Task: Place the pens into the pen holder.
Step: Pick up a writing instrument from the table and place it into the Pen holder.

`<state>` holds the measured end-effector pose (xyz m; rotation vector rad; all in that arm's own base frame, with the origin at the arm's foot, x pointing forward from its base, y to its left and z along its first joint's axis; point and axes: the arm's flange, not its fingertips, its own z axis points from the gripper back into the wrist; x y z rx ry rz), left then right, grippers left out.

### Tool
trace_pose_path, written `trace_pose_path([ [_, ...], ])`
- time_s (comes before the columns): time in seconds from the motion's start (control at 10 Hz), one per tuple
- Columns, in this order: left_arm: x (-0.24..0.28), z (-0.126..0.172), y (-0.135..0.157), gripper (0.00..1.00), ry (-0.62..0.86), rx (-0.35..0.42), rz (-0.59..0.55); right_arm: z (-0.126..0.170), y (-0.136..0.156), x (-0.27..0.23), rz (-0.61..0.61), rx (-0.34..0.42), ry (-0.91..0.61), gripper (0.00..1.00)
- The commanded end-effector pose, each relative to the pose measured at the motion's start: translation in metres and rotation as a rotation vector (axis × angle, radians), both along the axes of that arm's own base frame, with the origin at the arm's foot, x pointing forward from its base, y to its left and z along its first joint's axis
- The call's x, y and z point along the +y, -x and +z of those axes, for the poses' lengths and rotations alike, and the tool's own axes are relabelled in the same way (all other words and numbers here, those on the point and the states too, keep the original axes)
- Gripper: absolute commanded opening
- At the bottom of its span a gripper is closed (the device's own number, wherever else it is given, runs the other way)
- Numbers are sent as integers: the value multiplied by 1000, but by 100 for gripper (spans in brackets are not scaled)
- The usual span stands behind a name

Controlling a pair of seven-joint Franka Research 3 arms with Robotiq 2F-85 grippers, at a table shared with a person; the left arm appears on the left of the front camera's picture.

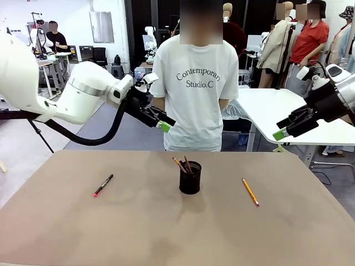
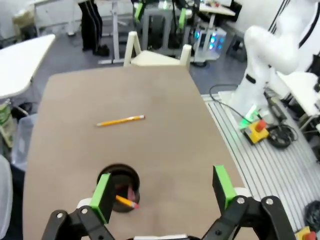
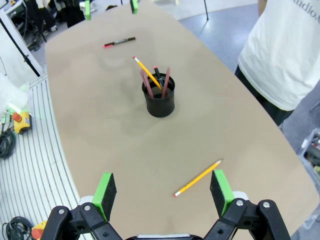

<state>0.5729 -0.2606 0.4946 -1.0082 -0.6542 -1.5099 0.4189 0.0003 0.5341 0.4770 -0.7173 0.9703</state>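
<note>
On the near half of the tabletop (image 1: 138, 233) two things are left to collect. The pencil (image 1: 250, 192) lies flat to the right of the holder. The black pen (image 1: 103, 185), red at one end, lies flat well off to its left.

Between them, mid-tabletop, the holder (image 1: 190, 178) stands upright. Several pens (image 1: 182, 164) slant out of it, so the job looks partly done.

Both loose pieces should be light, stiff and thin. Being round, they may roll or skid if nudged from one side. I would take each at mid-length, fingers set across the shaft and lowered right to the surface, then closed almost fully. The holder looks light too. A pen should go in tip-down and steep, clear of the slanting ones, so that the holder is not knocked over.

Farther off, above the far edge, the left hand (image 1: 161, 123) hangs empty with fingers spread wide. The right hand (image 1: 285, 132), also wide and empty, is raised out to the right. A person (image 1: 194, 83) stands beyond.
</note>
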Motion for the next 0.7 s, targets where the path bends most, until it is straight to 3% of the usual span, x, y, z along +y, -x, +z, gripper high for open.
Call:
trace_pose_path([
  [0.0, 30, 2, 25, 100, -93, 12, 100, 0, 0, 2, 5, -11, -30, 100],
  [0.2, 59, 20, 44, 100, -368, 60, 366, 0, 0, 2, 5, -11, -30, 100],
  [0.4, 78, 25, 59, 100, -588, 179, 593, 0, 0, 2, 5, -11, -30, 100],
  [0.5, 83, 25, 64, 100, -630, 241, 638, 0, 0, 2, 5, -11, -30, 100],
  [0.6, 83, 23, 64, 100, -700, 254, 664, 0, 0, 2, 5, -11, -30, 100],
])
